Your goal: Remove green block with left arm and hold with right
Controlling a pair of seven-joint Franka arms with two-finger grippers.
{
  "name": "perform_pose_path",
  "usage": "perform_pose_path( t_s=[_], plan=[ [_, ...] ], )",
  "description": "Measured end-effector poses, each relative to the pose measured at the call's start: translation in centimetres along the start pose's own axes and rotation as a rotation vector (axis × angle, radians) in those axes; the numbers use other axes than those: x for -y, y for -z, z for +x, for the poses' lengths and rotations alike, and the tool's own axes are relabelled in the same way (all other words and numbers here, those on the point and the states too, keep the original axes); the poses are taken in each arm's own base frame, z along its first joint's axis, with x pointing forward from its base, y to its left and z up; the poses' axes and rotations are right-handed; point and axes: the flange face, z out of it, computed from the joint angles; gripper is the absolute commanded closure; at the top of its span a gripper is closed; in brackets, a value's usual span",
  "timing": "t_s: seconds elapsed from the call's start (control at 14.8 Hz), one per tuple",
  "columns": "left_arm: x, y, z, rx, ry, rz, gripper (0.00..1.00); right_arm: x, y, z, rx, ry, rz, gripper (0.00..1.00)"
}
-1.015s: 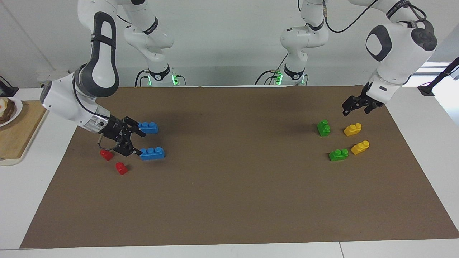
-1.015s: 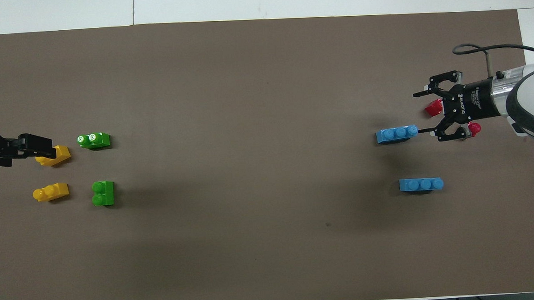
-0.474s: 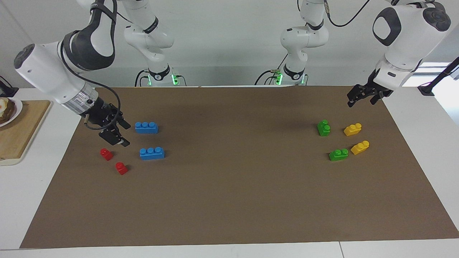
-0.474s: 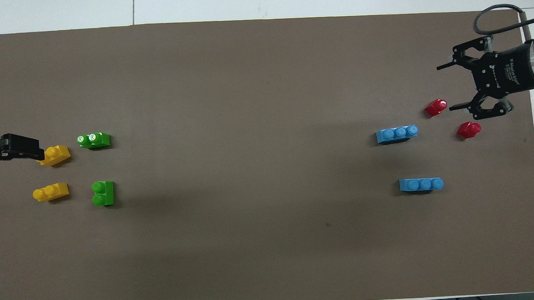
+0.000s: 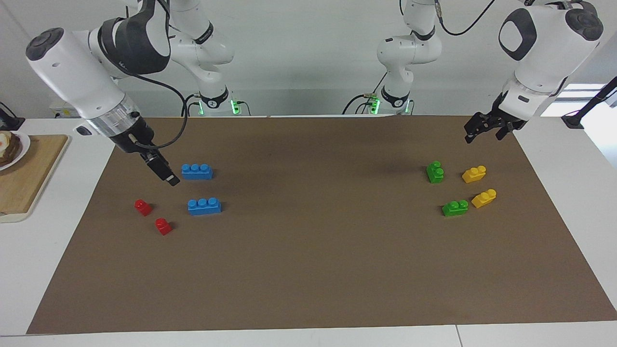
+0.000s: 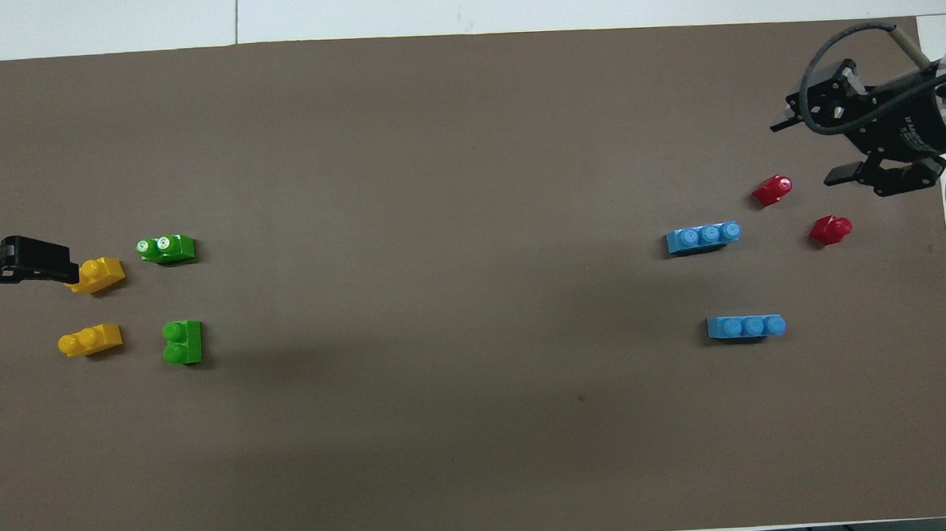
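Two green blocks lie on the brown mat toward the left arm's end. One is nearer to the robots than the other. My left gripper hangs open and empty in the air over the mat's edge, beside the yellow bricks and apart from both green blocks. My right gripper is open and empty, raised over the mat near the red blocks and blue bricks at the right arm's end.
Two yellow bricks lie beside the green blocks. Two blue three-stud bricks and two small red blocks lie at the right arm's end. A wooden board with a plate lies off the mat there.
My right gripper has lifted and drawn back, empty. My left gripper has risen and pulled back a little toward the mat's edge. No block has moved.
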Motion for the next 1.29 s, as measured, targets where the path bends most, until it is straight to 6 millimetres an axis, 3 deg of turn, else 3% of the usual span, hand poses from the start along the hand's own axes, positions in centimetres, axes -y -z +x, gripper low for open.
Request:
perform_pose_path(
  t_s=[0.27, 0.54, 0.88, 1.29],
  plan=[
    [-1.6, 0.6, 0.6, 0.015, -0.030, 0.002, 0.00, -1.3, 0.6, 0.2, -0.020, 0.284, -0.099, 0.06],
    [-2.3, 0.9, 1.7, 0.025, -0.040, 0.004, 0.00, -1.7, 0.8, 0.6, -0.039, 0.448, -0.160, 0.06],
    [-3.1, 0.7, 1.6, 0.039, -0.055, 0.006, 0.00, -1.6, 2.0, 0.6, -0.058, 0.497, -0.177, 0.05],
    [-3.3, 0.9, 1.5, 0.037, -0.059, 0.006, 0.00, -1.8, 1.9, 0.5, -0.043, 0.505, -0.196, 0.05]
  ],
)
